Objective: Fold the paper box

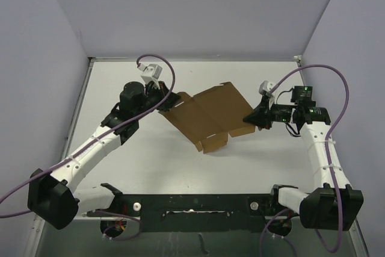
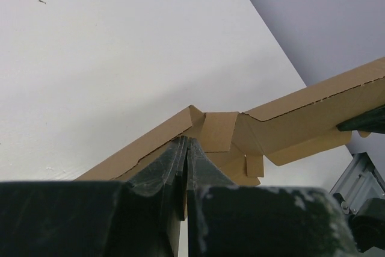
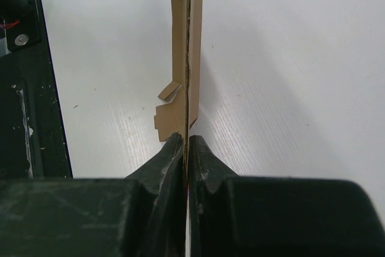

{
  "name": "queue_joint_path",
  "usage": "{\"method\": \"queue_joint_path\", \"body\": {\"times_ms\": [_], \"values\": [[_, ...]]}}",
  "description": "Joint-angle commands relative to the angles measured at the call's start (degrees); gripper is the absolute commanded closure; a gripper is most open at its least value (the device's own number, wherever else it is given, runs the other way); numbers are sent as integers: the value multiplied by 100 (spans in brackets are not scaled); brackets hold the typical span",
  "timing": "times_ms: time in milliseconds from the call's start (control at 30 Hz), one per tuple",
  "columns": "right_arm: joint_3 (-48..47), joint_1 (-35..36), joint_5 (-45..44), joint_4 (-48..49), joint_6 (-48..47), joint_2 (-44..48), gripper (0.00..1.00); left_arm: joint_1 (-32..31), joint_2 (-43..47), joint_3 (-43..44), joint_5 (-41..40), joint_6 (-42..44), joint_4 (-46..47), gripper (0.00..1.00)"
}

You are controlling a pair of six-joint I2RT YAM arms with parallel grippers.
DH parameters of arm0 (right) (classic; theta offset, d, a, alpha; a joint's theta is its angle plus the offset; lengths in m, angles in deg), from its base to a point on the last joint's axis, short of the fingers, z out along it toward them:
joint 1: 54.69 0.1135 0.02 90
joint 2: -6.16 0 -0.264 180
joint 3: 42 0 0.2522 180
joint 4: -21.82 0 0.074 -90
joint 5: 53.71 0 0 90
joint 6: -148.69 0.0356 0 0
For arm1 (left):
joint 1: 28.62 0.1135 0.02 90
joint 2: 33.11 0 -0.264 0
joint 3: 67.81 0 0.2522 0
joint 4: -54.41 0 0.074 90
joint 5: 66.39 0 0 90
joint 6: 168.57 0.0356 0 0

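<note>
Brown paper box hangs over mid-tabletop. Left fingers and right fingers each pinch an opposite edge. Light, thin card, probably floppy at creases; grip near folds.

The paper box sits mid-table between the left gripper and the right gripper.

The paper box is plain brown cardboard, no print. The tabletop is white. The left end effector and right end effector are black, scuffed grey. The cables are purple.
</note>
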Motion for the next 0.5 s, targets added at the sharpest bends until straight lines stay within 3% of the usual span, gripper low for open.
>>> {"method": "queue_joint_path", "body": {"times_ms": [0,467], "values": [[-134,60,270,77,-64,52,100,-155,-134,347,-133,226,470,100],[-117,102,212,97,-61,23,100,-811,-360,458,-242,436,501,100]]}}
